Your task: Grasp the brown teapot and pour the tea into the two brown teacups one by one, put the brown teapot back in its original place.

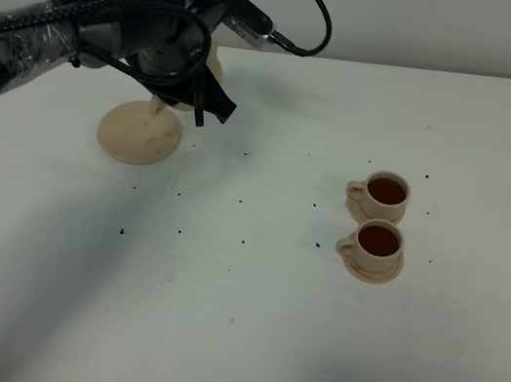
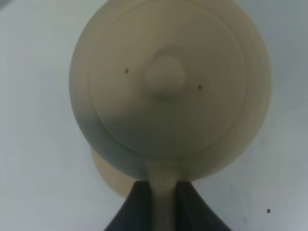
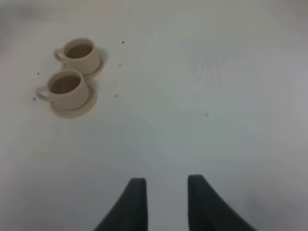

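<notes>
Both cups [image 1: 387, 191] [image 1: 378, 242] hold dark tea. Left gripper [image 2: 162, 204] clamps the teapot [image 2: 168, 86] handle, at the saucer's [image 1: 139, 132] one o'clock. Right gripper [image 3: 163, 192] fingers are apart.

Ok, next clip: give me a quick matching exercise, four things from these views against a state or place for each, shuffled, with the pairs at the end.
Things:
1. brown teapot
2. two brown teacups
3. wide saucer
4. right hand

States:
A. holding dark tea
B. open, over bare table
C. handle between the left hand's fingers
D. on the table, partly under the teapot

Pairs: 1-C, 2-A, 3-D, 4-B
</notes>
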Controlling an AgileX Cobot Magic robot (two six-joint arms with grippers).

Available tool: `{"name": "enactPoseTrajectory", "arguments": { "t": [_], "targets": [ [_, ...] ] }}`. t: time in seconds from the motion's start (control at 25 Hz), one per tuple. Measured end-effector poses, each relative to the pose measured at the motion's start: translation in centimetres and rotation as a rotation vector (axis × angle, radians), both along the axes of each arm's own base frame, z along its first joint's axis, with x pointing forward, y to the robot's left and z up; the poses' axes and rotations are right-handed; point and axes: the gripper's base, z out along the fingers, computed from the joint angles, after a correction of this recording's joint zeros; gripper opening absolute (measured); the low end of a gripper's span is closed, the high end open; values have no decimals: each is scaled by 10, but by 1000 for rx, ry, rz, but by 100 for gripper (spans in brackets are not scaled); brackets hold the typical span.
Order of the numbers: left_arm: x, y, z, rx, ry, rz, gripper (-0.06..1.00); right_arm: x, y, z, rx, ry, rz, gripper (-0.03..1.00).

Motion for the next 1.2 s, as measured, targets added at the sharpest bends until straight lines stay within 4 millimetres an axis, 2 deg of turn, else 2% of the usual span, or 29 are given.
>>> {"name": "enactPoseTrajectory", "arguments": {
  "t": [0.28,0.64,0.8,1.2],
  "targets": [
    [7,27,-4,-97,56,137,16,0,0,0,0,0,0,24],
    [11,46,-6,-147,73,227,16,0,0,0,0,0,0,24],
    [11,56,-15,-156,90,253,16,0,0,0,0,0,0,24],
    [7,56,-41,-209,82,234,16,0,0,0,0,0,0,24]
  ]
}}
